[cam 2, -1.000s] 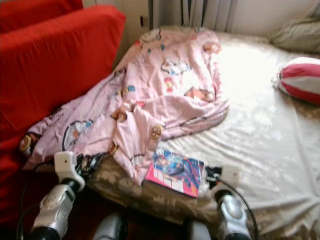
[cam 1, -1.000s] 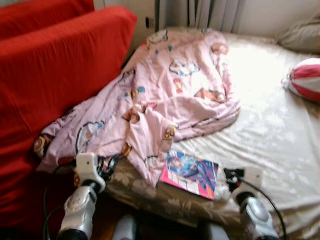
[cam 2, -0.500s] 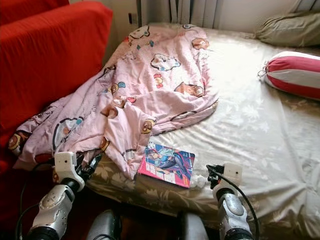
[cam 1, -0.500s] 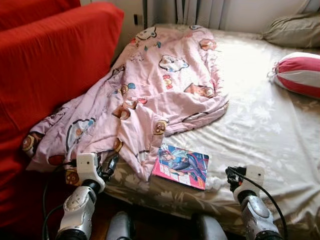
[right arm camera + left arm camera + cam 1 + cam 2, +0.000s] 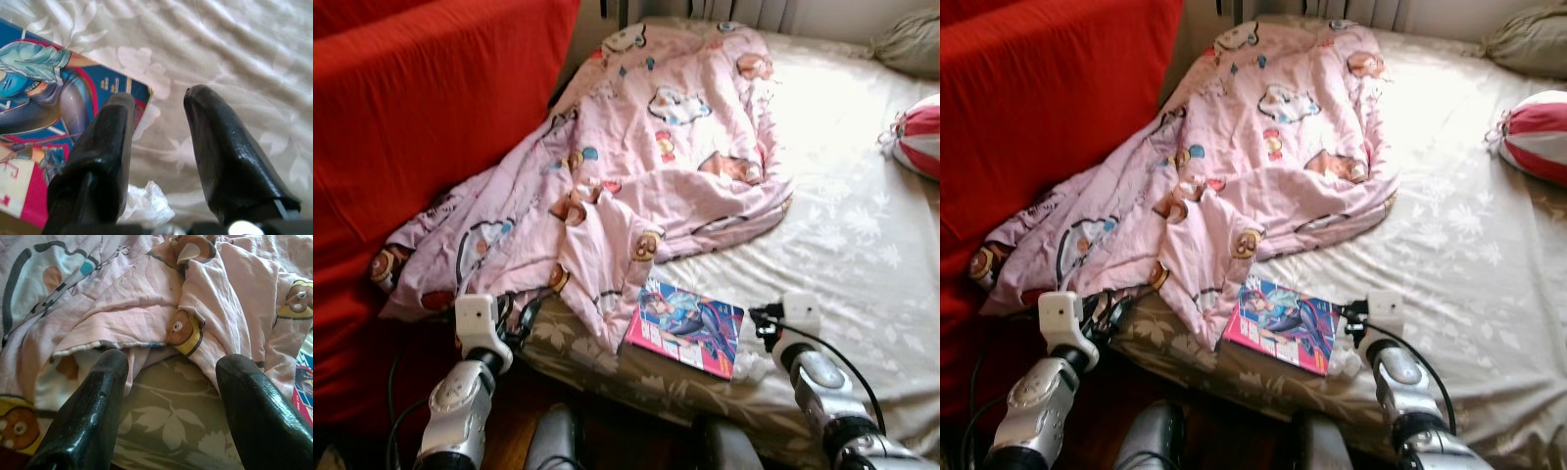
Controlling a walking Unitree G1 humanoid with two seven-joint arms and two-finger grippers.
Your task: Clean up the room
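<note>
A: Head views. The bed carried a beige leaf-print sheet. A rumpled pink blanket with cartoon patches lay across its left half, one corner trailing toward the red sofa. A glossy magazine lay flat near the bed's front edge, just beside the blanket's hanging flap. A crumpled white wad sat touching the magazine's right corner. A red-and-white striped cushion lay far right.

B: Arms?

A: The left gripper hovered at the blanket's lower edge. The right gripper hovered just right of the magazine.

B: Left wrist view?

A: The left gripper was spread wide, holding nothing. Between the fingers lay soft, creased cotton over the leaf-print sheet.

B: Right wrist view?

A: The right gripper was parted moderately, empty. One finger overlapped the magazine's corner; the wad, thin and crinkled, lay below.

B: Risks?

A: Judgement only. The magazine is thin, slick and flat on yielding bedding, so a closing pinch could gather sheet instead of cover, or push it off the edge. The blanket is limp; a single-corner grab could drag the magazine along with it.
</note>
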